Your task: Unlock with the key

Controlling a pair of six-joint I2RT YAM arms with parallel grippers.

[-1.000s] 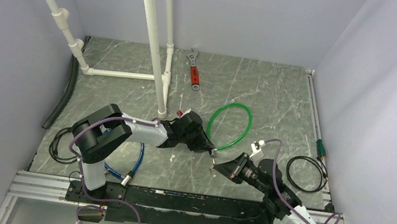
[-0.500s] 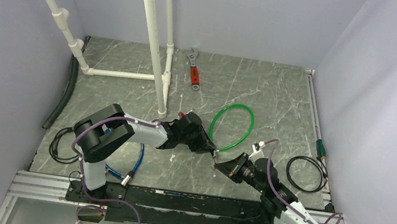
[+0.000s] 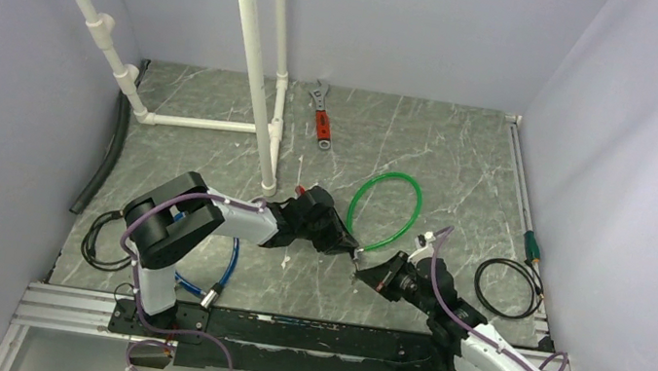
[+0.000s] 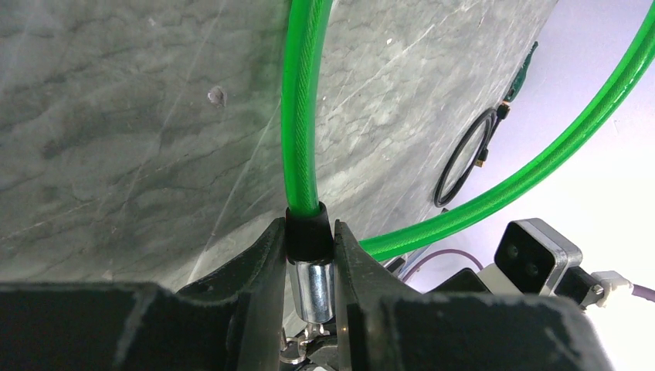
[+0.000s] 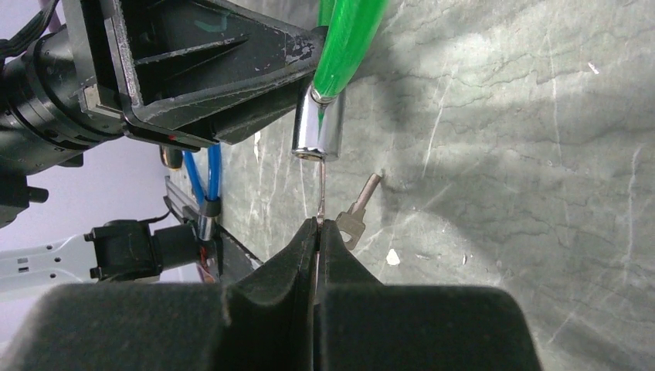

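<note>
The left gripper (image 4: 310, 249) is clamped shut on the black collar of the shiny silver cylindrical lock end (image 4: 310, 290) of the bright green plastic-coated cable loop (image 4: 300, 116). It appears to hold the lock end just clear of the grey marbled table (image 3: 466, 167). In the top view this lock end sits at about 7 o'clock on the loop, near the middle of the table, and the right gripper (image 5: 318, 232) meets it from 4 o'clock.

The right gripper's fingers are pressed together on the small silvery-brown metal key (image 5: 320, 193). The right wrist view shows it edge-on, as a thin blade running toward 12 o'clock from the fingertips up to the flat face of the lock end. A second small key of the same bunch (image 5: 359, 210) hangs loose at 2 o'clock from the fingertips, gripped by nothing.

Picking up the key and lining it up look done. The blade's tip meets the face where the keyhole should be, though how deep it sits cannot be told. The turn and the release look to be left, since the cable runs unbroken into its collar and nothing shows the lock parted.

The next move probably calls for a short push and a twist of the right wrist while the left gripper holds the cylinder steady. The slim blade could slip or bend if it is off axis.

The red-handled metal wrench (image 3: 320, 123) at 12 o'clock and the black cable coil (image 3: 507, 287) at 3 o'clock lie well apart from the work
</note>
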